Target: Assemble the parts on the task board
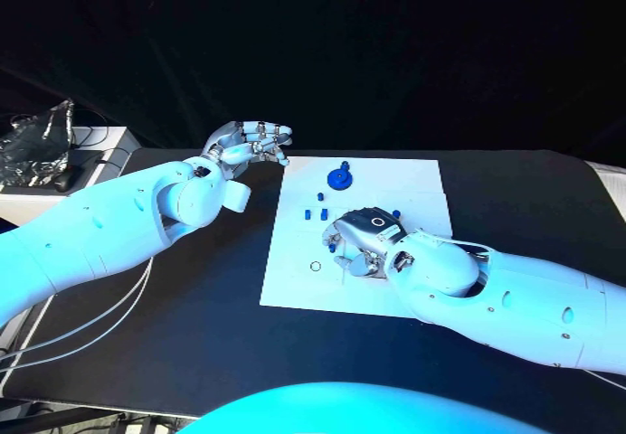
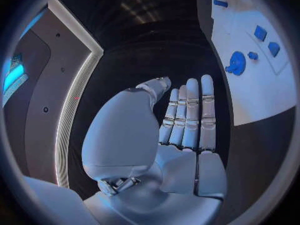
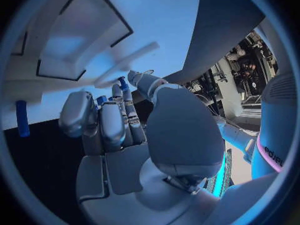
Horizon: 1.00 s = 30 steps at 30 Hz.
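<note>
The white task board (image 1: 298, 282) lies mid-table. A round blue part (image 1: 342, 177) sits near its far edge, with small blue pieces (image 1: 315, 214) just in front of it. My right hand (image 1: 364, 240) is low over the board's middle, fingers curled toward the surface. In the right wrist view a small blue part (image 3: 122, 81) shows by its fingertips, and a blue peg (image 3: 22, 118) stands on the board (image 3: 156, 15) nearby. My left hand (image 1: 248, 141) hovers off the board's far left corner, holding nothing; its fingers (image 2: 190, 112) are straight and together. The round part (image 2: 236, 63) lies to the right of them.
The black table (image 1: 183, 325) surrounds the board. A white stand with a clear plastic bag (image 1: 37, 136) and cables sits at the far left, beyond my left arm. A small ring mark (image 1: 315, 266) shows on the board's near left.
</note>
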Tool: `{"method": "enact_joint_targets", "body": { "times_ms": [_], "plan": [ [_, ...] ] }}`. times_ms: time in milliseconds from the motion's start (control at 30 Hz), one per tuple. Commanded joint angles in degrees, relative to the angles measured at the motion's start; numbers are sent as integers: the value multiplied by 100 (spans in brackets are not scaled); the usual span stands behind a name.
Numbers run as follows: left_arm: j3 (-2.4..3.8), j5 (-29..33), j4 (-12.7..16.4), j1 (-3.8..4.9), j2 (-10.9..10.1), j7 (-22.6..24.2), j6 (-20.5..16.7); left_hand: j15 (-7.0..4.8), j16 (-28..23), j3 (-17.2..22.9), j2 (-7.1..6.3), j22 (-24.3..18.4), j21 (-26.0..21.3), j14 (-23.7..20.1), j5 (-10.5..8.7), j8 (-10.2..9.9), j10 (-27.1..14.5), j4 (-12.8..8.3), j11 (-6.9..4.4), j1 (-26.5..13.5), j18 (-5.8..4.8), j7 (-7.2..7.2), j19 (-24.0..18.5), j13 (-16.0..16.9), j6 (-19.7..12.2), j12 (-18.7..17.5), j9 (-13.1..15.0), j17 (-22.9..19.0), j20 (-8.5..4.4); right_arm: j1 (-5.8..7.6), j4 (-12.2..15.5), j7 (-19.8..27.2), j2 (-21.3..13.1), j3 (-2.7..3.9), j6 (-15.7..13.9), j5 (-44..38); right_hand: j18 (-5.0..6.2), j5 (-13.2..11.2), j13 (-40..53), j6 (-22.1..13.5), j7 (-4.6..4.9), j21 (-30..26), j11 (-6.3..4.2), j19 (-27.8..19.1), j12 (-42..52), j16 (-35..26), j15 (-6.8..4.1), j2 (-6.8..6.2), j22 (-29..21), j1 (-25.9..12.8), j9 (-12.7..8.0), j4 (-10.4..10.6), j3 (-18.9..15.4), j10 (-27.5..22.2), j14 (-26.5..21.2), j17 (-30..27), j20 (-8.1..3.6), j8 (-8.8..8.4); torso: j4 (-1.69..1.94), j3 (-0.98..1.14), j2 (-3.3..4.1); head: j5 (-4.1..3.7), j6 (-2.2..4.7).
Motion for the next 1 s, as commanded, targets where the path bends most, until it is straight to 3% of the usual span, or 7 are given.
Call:
{"method": "enact_joint_targets", "body": {
  "times_ms": [33, 367, 567, 733, 867, 1000],
  "plan": [
    [6, 51, -2, 3, 6, -4, 117, 13, -19, -22, 10, -5, -29, 10, 5, 34, -40, -3, -20, 30, 66, 21, 44, -5, -9, -38, -9, -7, -1, -5, 56, 84, -57, 0, -225, -15, 82, -26, -5, -39, -5, -15, -6, -33, 40, -27, 17, -8, -5, 40, -5, 1, -20, -28, -12, -7, 8, -26, 2, 7, -3, -3, 4],
    [6, 63, -49, 3, 11, -18, 153, 15, -25, -25, 20, -11, -38, 10, 5, 36, -42, 5, -19, 28, 66, 23, 46, -8, -10, -38, -11, -6, 1, 36, 397, -76, -471, 33, -785, 16, 73, 33, 3, -79, 49, 46, -12, 10, 154, 20, 11, 30, 28, 149, -48, -1, -131, -41, 4, 1, 16, -76, -8, 13, -8, -25, 59],
    [5, 68, -76, 3, 24, -18, 171, 15, -25, -25, 20, -11, -38, 10, 5, 36, -42, 5, -19, 28, 66, 23, 46, -8, -10, -38, -11, -6, 1, 112, 557, -70, -749, 116, -961, 240, 43, 74, 26, -27, 69, 226, -49, 93, 310, 135, -10, 52, 123, 181, -67, 40, -81, 120, 74, 115, -18, -71, -1, 10, -5, -104, 159],
    [5, 70, -87, 2, 27, -14, 206, 15, -32, -30, 22, -17, -47, 8, 5, 37, -44, 6, -19, 32, 67, 22, 48, -11, -13, -37, -13, -6, 2, 300, 519, 101, -1044, 241, -754, 672, -32, 102, 39, 45, 140, 626, -107, 238, 444, 234, -56, 35, 341, 224, -82, 61, 61, 349, 127, 212, -53, -57, -3, 6, -5, -171, 241],
    [4, 71, -78, 1, 12, -15, 227, 16, -34, -34, 19, -20, -51, 8, 4, 37, -44, 7, -19, 30, 66, 22, 48, -11, -15, -37, -14, -6, 3, 516, 372, 199, -1254, 294, -398, 937, -91, 96, 39, 52, 143, 949, -130, 339, 464, 404, -77, -29, 520, 195, -97, 86, 103, 465, 195, 409, -70, -67, -11, 4, -1, -220, 322],
    [4, 71, -69, -1, -3, -11, 238, 16, -36, -35, 19, -22, -53, 7, 4, 37, -44, 7, -19, 32, 67, 22, 48, -12, -16, -36, -14, -6, 3, 622, 236, 202, -1364, 324, -168, 939, -96, 80, 18, 7, 143, 974, -116, 346, 405, 426, -76, -82, 539, 122, -114, 98, 30, 387, 195, 418, -71, -97, -16, 3, 1, -243, 365]
  ]
}}
